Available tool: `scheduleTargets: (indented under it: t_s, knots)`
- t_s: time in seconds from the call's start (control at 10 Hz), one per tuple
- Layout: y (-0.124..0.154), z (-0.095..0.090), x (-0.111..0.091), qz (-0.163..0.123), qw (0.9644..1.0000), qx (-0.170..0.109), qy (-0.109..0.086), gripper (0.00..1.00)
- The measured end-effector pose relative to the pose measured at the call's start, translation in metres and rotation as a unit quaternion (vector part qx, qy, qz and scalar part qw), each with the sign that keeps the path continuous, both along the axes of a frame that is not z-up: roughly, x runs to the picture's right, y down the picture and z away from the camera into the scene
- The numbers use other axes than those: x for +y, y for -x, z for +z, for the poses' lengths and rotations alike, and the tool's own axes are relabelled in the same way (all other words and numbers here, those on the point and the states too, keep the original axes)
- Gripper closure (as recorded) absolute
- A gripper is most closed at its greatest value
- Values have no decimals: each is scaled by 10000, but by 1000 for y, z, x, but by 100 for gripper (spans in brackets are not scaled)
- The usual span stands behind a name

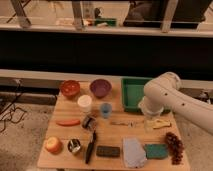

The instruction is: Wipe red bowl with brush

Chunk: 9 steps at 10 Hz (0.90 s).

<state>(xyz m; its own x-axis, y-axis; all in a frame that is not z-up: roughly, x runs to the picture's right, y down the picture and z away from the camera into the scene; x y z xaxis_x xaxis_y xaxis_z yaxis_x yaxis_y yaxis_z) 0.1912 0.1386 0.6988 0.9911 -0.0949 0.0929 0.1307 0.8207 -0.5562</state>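
Observation:
The red bowl point(70, 88) sits at the back left of the wooden table, beside the purple bowl point(100, 88). Near the front edge lies the brush point(90, 146), a slender black stick left of a flat black block point(108, 151). My white arm point(162, 94) reaches in from the right and bends down over the table. Its gripper point(148, 122) hangs just in front of the green tray point(131, 93), far to the right of both bowl and brush. The gripper is open and holds nothing.
A white cup point(84, 103), a blue cup point(105, 110), a red pepper point(68, 122) and a small silver-and-black cylinder point(88, 121) fill the middle. An orange fruit point(52, 145), metal cup point(74, 146), grey cloth point(134, 152), green sponge point(156, 150) and grapes point(173, 146) line the front.

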Motion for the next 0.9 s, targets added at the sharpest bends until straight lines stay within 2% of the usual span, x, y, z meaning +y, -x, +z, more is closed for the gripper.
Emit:
scheduleTargets:
  t_s: [0.9]
  knots:
    - [33, -5, 19, -323, 9986, -409, 84, 20]
